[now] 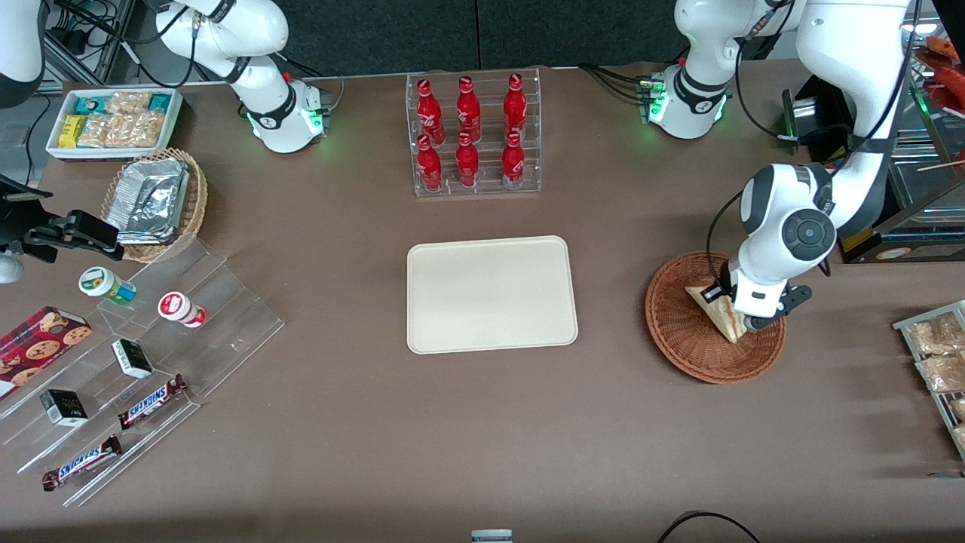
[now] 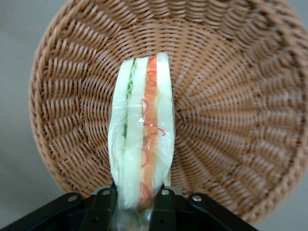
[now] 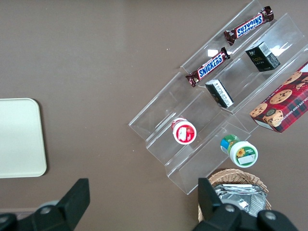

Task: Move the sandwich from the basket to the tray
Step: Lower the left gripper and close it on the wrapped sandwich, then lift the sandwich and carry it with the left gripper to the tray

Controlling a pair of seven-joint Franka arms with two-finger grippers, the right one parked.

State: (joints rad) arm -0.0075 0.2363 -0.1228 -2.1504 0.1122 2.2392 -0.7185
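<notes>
The sandwich [image 1: 715,304] is a pale wedge in clear wrap, its red-orange and green filling stripe [image 2: 150,120] facing the wrist camera. My left gripper [image 1: 742,324] is shut on its end, a black finger [image 2: 103,204] pressing each bread face. Gripper and sandwich are inside the round reddish-brown wicker basket [image 1: 678,335], whose woven wall [image 2: 231,96] fills the left wrist view. I cannot tell whether the sandwich still rests on the weave. The cream tray [image 1: 491,294] lies bare at the table's middle, a short way from the basket toward the parked arm's end.
A clear rack of red bottles [image 1: 473,134] stands farther from the front camera than the tray. Acrylic steps [image 1: 151,354] with snacks, a small foil-pack basket [image 1: 154,202] and a white bin [image 1: 113,121] lie toward the parked arm's end. Packet shelves [image 1: 935,354] sit beside the wicker basket.
</notes>
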